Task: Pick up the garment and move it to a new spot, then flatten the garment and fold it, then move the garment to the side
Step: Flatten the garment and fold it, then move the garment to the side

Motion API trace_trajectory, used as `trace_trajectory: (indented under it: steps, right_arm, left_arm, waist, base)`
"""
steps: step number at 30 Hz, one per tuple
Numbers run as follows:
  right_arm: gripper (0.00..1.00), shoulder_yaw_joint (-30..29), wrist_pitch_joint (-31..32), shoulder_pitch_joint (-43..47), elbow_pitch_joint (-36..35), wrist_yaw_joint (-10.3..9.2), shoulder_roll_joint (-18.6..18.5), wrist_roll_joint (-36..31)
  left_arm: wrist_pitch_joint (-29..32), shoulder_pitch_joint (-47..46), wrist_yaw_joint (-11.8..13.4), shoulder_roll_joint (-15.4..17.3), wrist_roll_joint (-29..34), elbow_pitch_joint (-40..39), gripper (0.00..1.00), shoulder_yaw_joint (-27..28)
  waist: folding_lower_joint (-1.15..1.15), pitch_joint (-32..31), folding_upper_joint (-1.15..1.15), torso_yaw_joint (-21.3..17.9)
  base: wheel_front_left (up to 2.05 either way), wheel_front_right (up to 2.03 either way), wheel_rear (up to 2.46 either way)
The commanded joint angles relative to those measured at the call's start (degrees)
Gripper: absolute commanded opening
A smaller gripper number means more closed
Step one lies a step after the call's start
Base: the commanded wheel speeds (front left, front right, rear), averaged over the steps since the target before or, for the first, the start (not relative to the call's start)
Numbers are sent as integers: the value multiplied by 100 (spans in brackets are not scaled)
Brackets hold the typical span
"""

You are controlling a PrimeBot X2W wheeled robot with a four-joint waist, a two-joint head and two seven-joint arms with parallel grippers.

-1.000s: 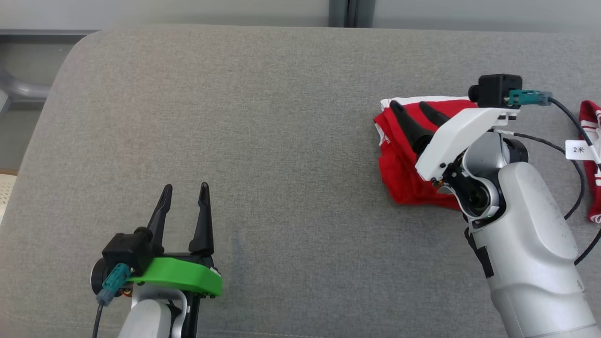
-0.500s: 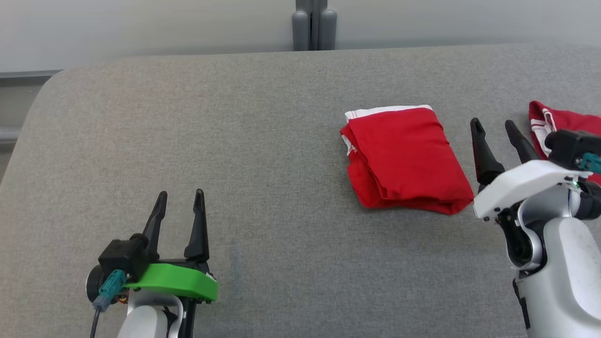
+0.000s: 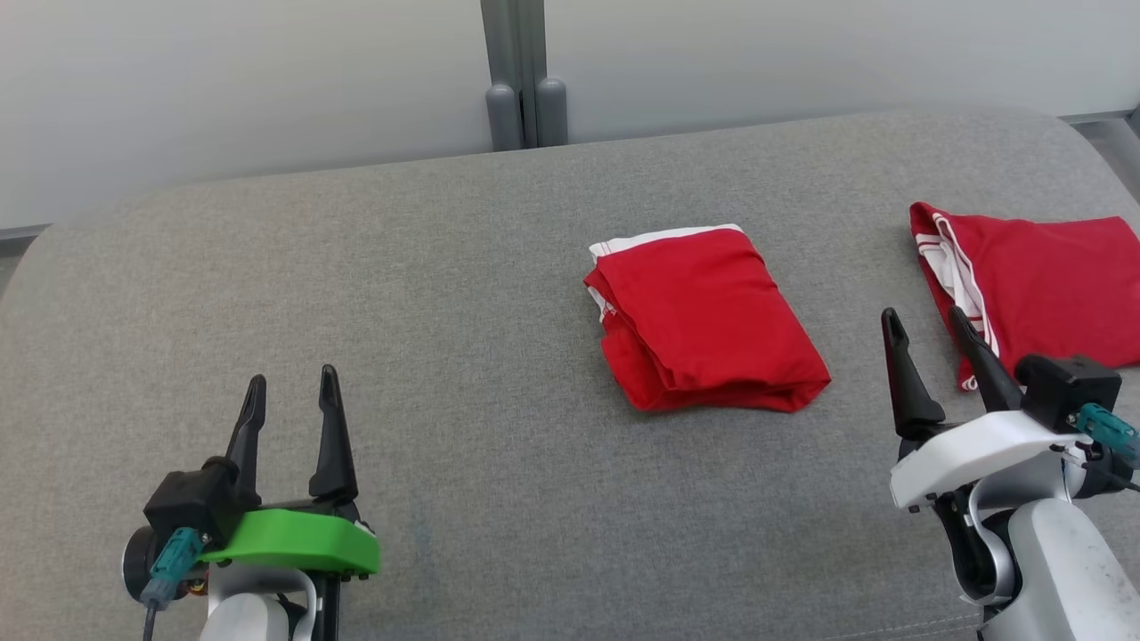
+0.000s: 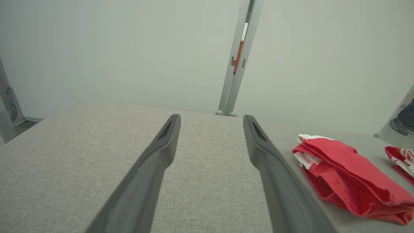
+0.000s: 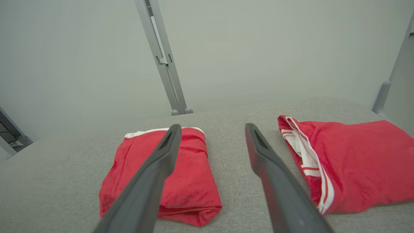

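Observation:
A folded red garment with a white band (image 3: 704,320) lies on the grey cushion a little right of the middle; it also shows as a red bundle (image 4: 349,176) in the left wrist view and as the left red bundle (image 5: 161,174) in the right wrist view. My right gripper (image 3: 926,325) stands open to the garment's right, apart from it, nothing between its fingers. My left gripper (image 3: 289,392) stands open at the lower left, far from the garment and empty.
A second red garment with white stripes (image 3: 1033,285) lies at the far right of the cushion (image 3: 445,294), just beyond my right gripper. A pale wall with a grey post (image 3: 521,71) stands behind. The cushion's rounded corners fall away at left and right.
My right gripper has let go of the folded garment and drawn back to its right. The head camera has lifted and turned right, bringing more of the second garment into view.

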Motion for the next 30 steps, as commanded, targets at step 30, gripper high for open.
trace_trajectory:
  steps: [30]
  right_arm:
    - [100,348,-634,-304,1172,1,-223,-60]
  left_arm:
    - [3,423,-36,18,152,268,100,158]
  waist:
    - [0,-232,0,157]
  base:
    - [0,0,0]
